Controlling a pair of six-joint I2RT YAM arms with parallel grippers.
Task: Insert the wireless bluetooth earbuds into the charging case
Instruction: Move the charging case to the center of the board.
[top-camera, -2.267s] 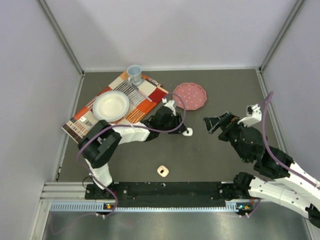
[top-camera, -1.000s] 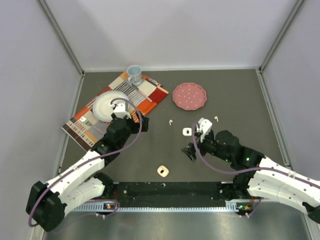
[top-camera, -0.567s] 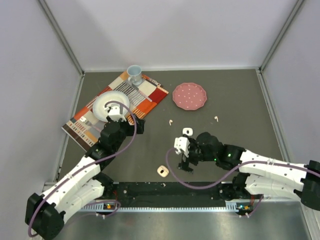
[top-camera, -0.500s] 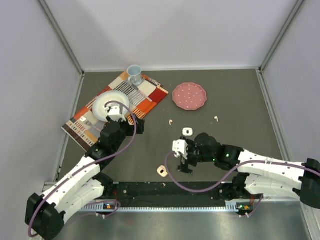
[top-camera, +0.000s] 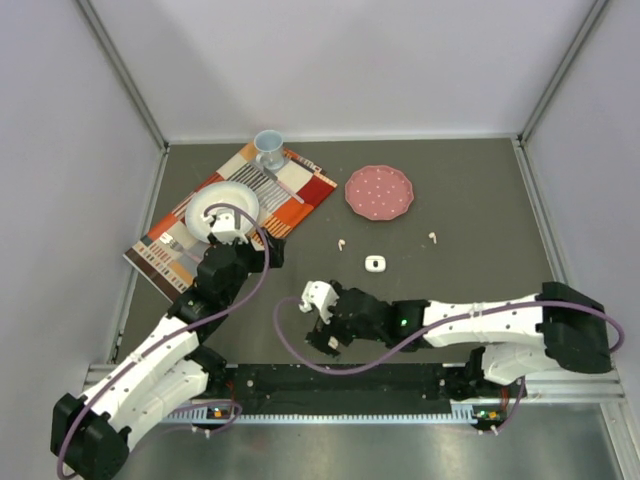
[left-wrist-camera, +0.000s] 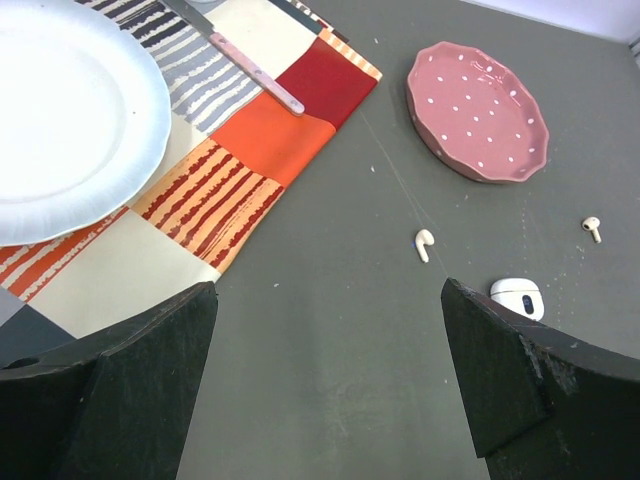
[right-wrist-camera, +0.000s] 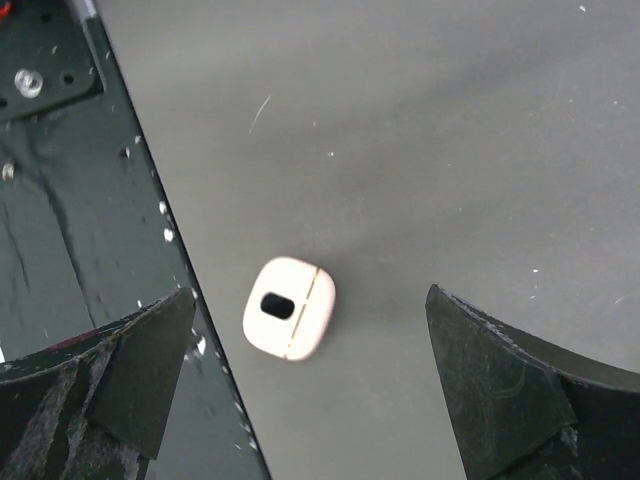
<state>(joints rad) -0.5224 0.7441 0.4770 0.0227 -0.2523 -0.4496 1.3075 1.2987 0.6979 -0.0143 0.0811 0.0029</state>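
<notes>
Your right gripper (right-wrist-camera: 308, 300) hovers spread wide over the peach charging case (right-wrist-camera: 289, 307), probably to grab it. Your left gripper (left-wrist-camera: 325, 290), equally spread, hangs well apart from that case.

A pale peach, rounded-square plastic charging case (right-wrist-camera: 289, 307) lies flat directly under the right end effector (right-wrist-camera: 310, 292), between its widely parted fingers (right-wrist-camera: 140, 370) and touching neither. A dark oval slot faces up beside a thin seam. Ahead of the left end effector (left-wrist-camera: 330, 290), a small glossy white case (left-wrist-camera: 517, 297) lies just past its right-hand finger. Further ahead lie two tiny whitish stemmed buds: the central earbud (left-wrist-camera: 424, 244) near the midline and the outer earbud (left-wrist-camera: 592, 228) off to the right, well apart.
</notes>
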